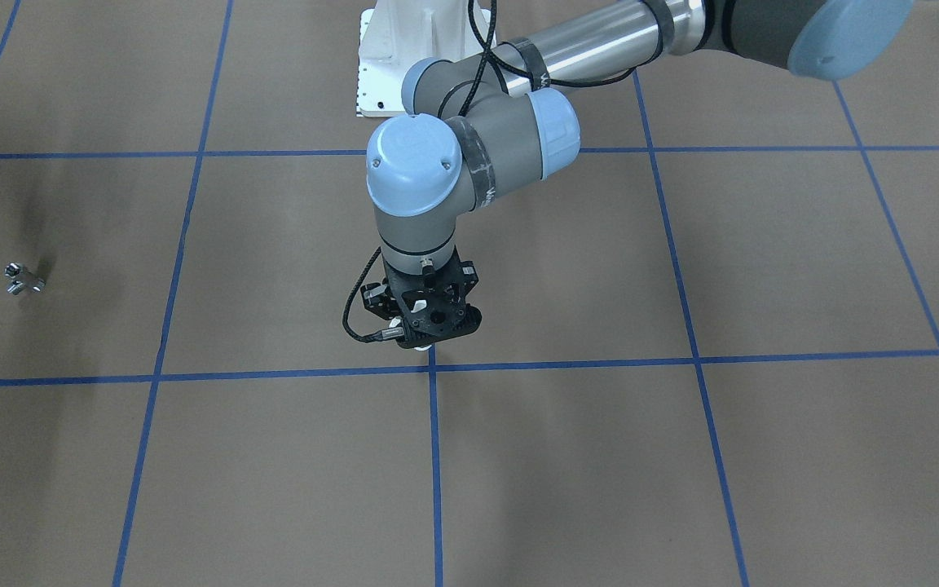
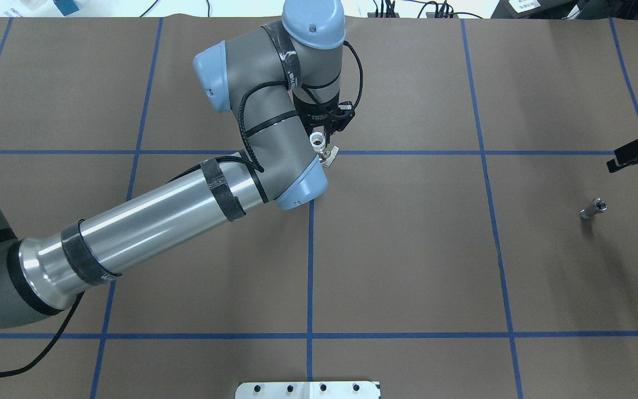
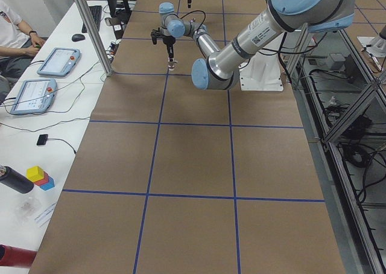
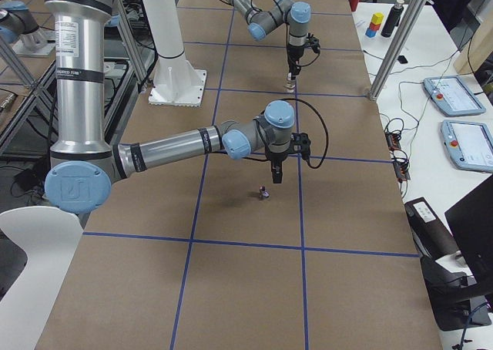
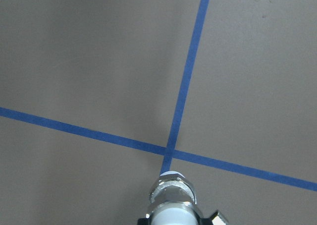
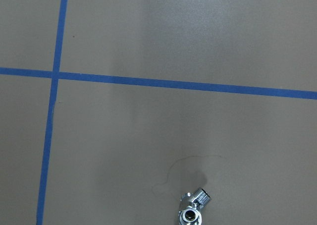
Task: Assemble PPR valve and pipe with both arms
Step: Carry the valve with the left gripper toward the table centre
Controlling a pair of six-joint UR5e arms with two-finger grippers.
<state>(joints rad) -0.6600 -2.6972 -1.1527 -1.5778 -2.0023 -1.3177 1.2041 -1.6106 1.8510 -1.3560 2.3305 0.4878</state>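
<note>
The left gripper was clamped on the PPR valve, just above the tape cross. The pipe lay well apart from that cross. Whether the right gripper was open, I could not tell. The pipe was probably light, stiff and slippery; better to grasp its straight tube.

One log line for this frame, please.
left gripper: shut on PPR valve, over tape crossing | right gripper: near pipe, state unclear | pipe: on table, unheld

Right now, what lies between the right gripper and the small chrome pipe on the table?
Nothing: only bare brown table cover separates the right gripper from the pipe, as the overhead view shows.
</note>
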